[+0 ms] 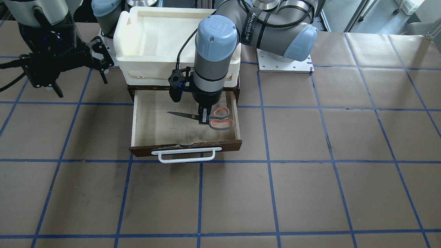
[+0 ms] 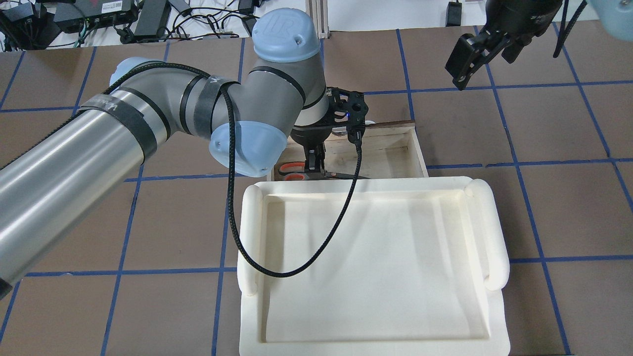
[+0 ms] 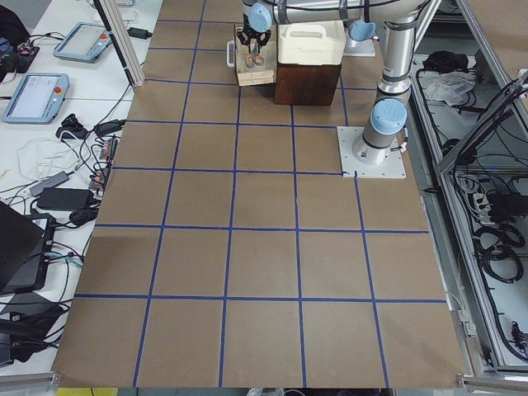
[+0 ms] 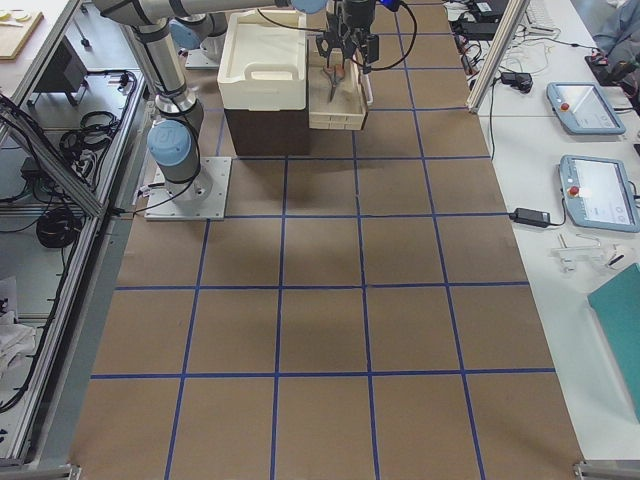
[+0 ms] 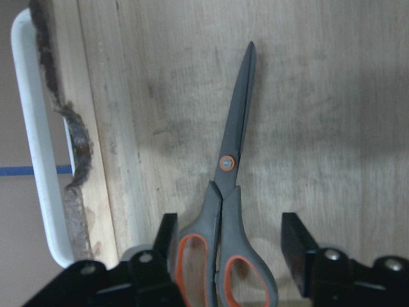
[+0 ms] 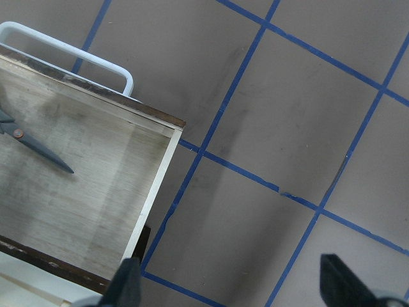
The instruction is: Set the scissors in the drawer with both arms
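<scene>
The scissors (image 1: 181,114) lie flat on the pale floor of the open drawer (image 1: 186,147), blades towards the view's left; the left wrist view shows them (image 5: 230,166) with their grey, orange-lined handles between my fingers. My left gripper (image 1: 204,119) is down in the drawer, open, with one finger (image 5: 167,238) on each side of the handles and not touching them. My right gripper (image 1: 81,86) is open and empty, raised over the table beside the drawer; its wrist view shows the drawer's corner (image 6: 160,166) and the white handle (image 6: 121,70).
A white foam tray (image 2: 247,237) sits on the dark cabinet behind the drawer. The drawer's white loop handle (image 1: 186,156) sticks out at the front. The left arm's base plate (image 1: 284,65) is bolted to the brown, blue-gridded table.
</scene>
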